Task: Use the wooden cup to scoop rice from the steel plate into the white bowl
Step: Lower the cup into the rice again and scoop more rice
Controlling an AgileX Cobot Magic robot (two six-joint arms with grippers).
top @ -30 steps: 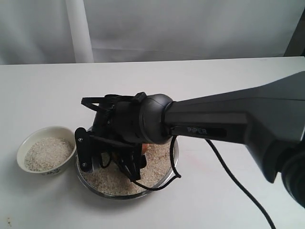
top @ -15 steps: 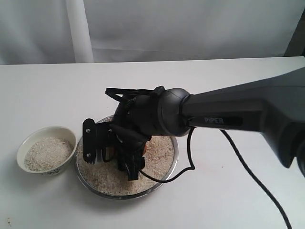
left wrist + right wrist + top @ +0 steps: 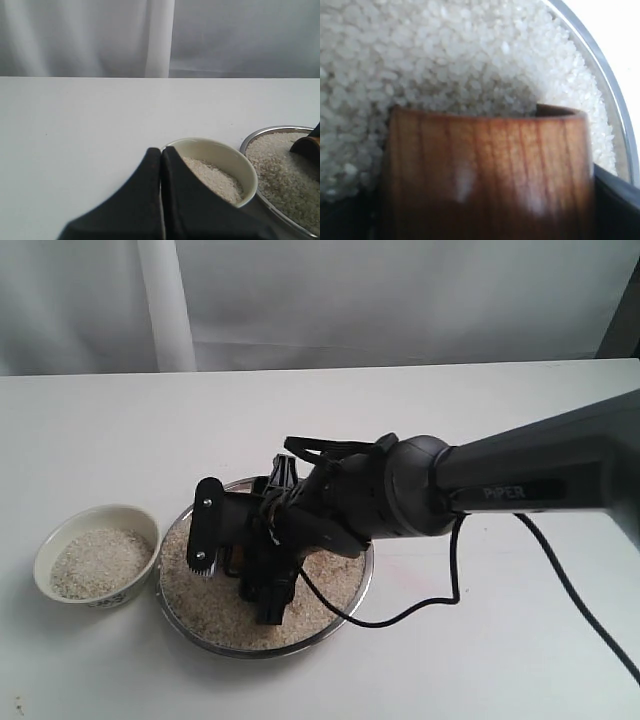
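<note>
The steel plate [image 3: 262, 649] sits front-centre on the table, filled with rice [image 3: 215, 612]. My right gripper [image 3: 237, 570] reaches down into it, shut on the wooden cup [image 3: 485, 160], which lies on its side with its rim pressed into the grains [image 3: 445, 55]. In the exterior view the cup is mostly hidden between the black fingers [image 3: 204, 536]. To the left of the plate stands the white bowl [image 3: 95, 598], partly filled with rice [image 3: 100, 560]. My left gripper [image 3: 161, 150] is shut and empty, hovering just in front of the bowl [image 3: 210, 149]; the exterior view does not show it.
The right arm's black cable [image 3: 420, 605] loops over the table to the right of the plate. The plate's rim [image 3: 600, 70] runs close by the cup's side. A white curtain [image 3: 320, 290] hangs behind the table's far edge.
The right arm has sunk lower and its wrist has turned, carrying the gripper and cup a little rightward and down into the plate's rice. The bowl and plate have stayed put.
</note>
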